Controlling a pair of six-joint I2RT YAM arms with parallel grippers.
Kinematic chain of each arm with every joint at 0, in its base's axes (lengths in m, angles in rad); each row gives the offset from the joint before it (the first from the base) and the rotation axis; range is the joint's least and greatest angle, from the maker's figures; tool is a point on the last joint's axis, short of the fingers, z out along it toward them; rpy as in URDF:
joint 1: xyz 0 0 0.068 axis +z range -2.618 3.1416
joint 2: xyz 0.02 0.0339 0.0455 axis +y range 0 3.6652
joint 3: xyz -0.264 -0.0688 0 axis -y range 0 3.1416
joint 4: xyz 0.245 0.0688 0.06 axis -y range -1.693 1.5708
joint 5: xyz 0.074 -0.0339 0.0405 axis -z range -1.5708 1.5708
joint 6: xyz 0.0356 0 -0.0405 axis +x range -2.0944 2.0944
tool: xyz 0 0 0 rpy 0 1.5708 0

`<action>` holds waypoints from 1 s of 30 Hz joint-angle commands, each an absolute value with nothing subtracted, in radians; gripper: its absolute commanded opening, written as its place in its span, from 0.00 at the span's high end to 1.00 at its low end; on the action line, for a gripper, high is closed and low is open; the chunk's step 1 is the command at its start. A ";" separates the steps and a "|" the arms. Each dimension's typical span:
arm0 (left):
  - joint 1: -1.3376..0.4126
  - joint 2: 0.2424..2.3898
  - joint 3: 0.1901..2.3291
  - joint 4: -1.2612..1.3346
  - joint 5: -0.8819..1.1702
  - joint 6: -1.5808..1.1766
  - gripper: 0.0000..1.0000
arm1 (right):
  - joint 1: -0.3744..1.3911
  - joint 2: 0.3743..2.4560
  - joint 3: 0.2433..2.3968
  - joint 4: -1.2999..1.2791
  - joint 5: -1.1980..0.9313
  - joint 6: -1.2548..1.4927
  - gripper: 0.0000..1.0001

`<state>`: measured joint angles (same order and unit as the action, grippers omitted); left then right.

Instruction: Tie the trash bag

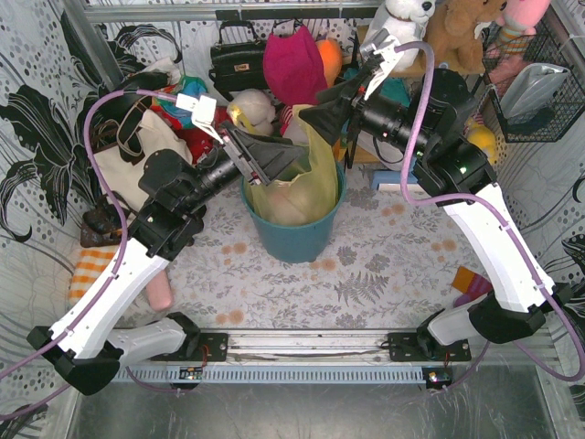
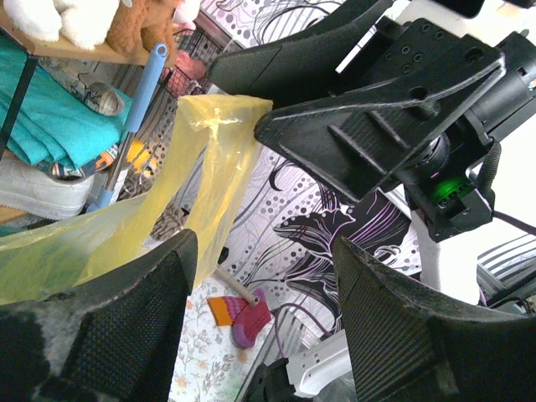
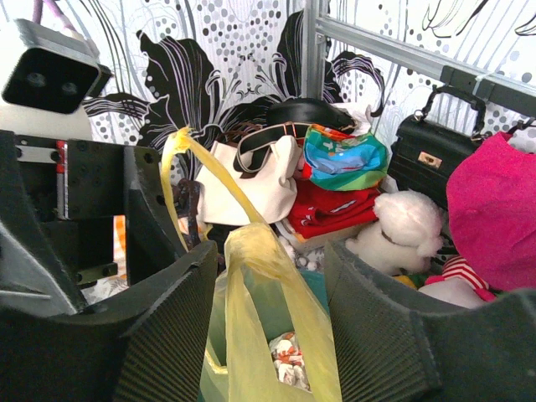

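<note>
Trash bag (image 1: 302, 187) seated in teal bin (image 1: 292, 242) at mid-table, mouth open upward, pale crumpled contents visible through yellow film; one handle flap (image 3: 268, 285) drawn upward at right side of rim

Left arm: rising from near-left base, forearm angled up and inward, wrist level with left rim of bin, left gripper (image 1: 288, 157) pointing rightward over bag mouth. Jaws wide apart, nothing clamped between; yellow film passing just beside one finger in left wrist view

Right arm: climbing from near-right base to high elbow, forearm folded back toward centre, right gripper (image 1: 315, 108) aimed leftward above right rim of bin, facing left gripper at close range. Jaws partly open, fingers astride raised handle flap; flap standing in gap, no firm pinch evident, contact with pads not determinable

Cream tote bag (image 1: 128, 155) left of bin, behind left arm
</note>
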<state>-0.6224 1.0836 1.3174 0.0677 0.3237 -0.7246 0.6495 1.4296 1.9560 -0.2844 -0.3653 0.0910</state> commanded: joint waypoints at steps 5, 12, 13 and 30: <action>-0.630 1.060 1.312 0.142 0.291 -0.720 0.26 | 0.657 1.438 1.982 -0.280 -0.340 0.064 0.52; -0.631 1.066 1.302 0.151 0.289 -0.715 0.26 | 0.657 1.433 1.977 -0.242 -0.316 0.065 1.00; -0.631 1.069 1.300 0.153 0.290 -0.715 0.26 | 0.657 1.432 1.980 -0.233 -0.303 0.068 1.00; -0.632 1.141 1.322 0.413 0.367 -0.387 0.26 | 0.657 1.331 1.851 -0.048 -0.267 0.175 1.00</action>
<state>-0.6277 1.1488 1.3121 0.2092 0.3218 -0.5350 0.6506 1.3659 1.8759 -0.1261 -0.2646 0.1398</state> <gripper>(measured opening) 0.747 0.003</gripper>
